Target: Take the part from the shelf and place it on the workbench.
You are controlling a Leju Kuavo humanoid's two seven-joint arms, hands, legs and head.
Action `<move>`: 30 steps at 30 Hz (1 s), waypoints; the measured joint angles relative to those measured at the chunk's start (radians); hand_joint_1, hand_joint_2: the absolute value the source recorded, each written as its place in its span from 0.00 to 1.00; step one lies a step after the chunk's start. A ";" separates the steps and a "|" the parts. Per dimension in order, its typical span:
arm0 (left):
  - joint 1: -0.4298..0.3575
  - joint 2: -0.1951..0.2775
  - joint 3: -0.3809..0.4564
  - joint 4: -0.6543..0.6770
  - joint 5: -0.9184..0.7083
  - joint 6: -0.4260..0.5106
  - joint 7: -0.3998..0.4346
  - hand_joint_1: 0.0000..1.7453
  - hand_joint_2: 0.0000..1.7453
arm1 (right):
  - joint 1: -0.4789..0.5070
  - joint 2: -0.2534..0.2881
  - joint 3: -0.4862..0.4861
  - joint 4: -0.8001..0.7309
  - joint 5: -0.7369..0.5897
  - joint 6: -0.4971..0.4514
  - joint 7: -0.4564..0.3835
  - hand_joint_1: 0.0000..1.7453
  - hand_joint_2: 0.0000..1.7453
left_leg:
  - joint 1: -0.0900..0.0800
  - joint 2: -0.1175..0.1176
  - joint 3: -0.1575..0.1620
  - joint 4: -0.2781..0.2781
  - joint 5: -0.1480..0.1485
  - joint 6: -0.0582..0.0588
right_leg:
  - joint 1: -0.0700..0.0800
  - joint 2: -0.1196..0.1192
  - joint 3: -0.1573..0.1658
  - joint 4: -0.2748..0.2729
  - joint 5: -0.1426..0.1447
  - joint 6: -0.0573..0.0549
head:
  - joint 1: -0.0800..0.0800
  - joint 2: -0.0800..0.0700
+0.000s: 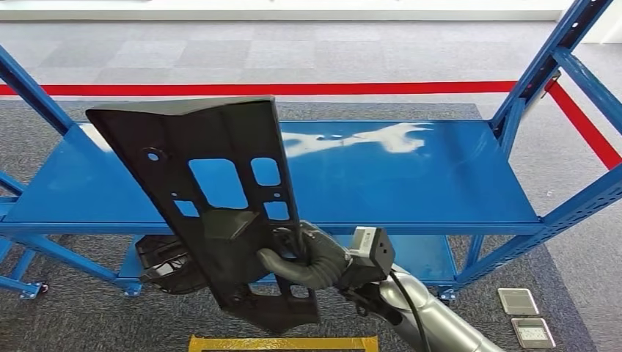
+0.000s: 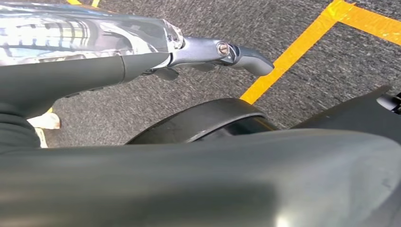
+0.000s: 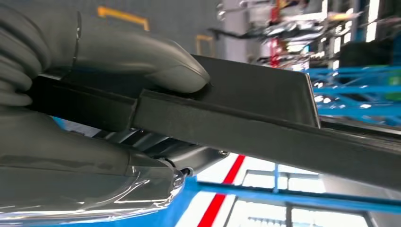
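Black plastic part [image 1: 213, 213] is clamped near its lower end by the right robot hand [image 1: 308, 257], lifted above the blue shelf [image 1: 411, 183].

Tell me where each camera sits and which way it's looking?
Head view: high on the robot, looking forward and down at the blue shelf; shows the right hand gripping the black part.
Left wrist view: behind the hanging left hand, looking down at grey carpet and yellow tape.
Right wrist view: behind the right hand, along the part.
Head and right wrist views share the hand, part and shelf.

Left hand [image 2: 94, 61] fingers [image 2: 246, 56] extended, grey carpet [image 2: 189, 99], yellow tape [image 2: 302, 47]
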 joint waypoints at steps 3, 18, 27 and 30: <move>0.000 0.001 0.000 0.000 0.000 0.000 -0.002 0.00 0.00 | 0.016 -0.011 -0.003 -0.039 -0.020 0.013 -0.004 1.00 1.00 | 0.000 0.000 -0.001 0.000 0.000 0.000 | 0.000 0.000 -0.001 0.000 0.000 0.000 | 0.000 0.000; -0.001 0.002 0.002 0.000 -0.002 0.003 0.000 0.00 0.00 | 0.104 -0.003 -0.065 -0.192 0.024 -0.012 -0.107 1.00 1.00 | 0.000 0.000 -0.001 0.000 0.000 0.000 | 0.000 0.000 -0.001 0.000 0.000 0.000 | 0.000 0.000; -0.002 0.002 0.000 0.000 -0.022 0.010 -0.006 0.00 1.00 | 0.114 -0.002 -0.077 -0.220 0.064 -0.021 -0.109 1.00 1.00 | 0.000 0.000 -0.001 0.000 0.000 0.000 | 0.000 0.000 -0.001 0.000 0.000 0.000 | 0.000 0.000; -0.002 0.003 -0.003 0.000 -0.033 0.016 -0.018 0.00 1.00 | 0.115 -0.002 -0.077 -0.220 0.084 -0.031 -0.113 1.00 1.00 | 0.000 0.000 -0.001 0.000 0.000 0.000 | 0.000 0.000 -0.001 0.000 0.000 0.000 | 0.000 0.000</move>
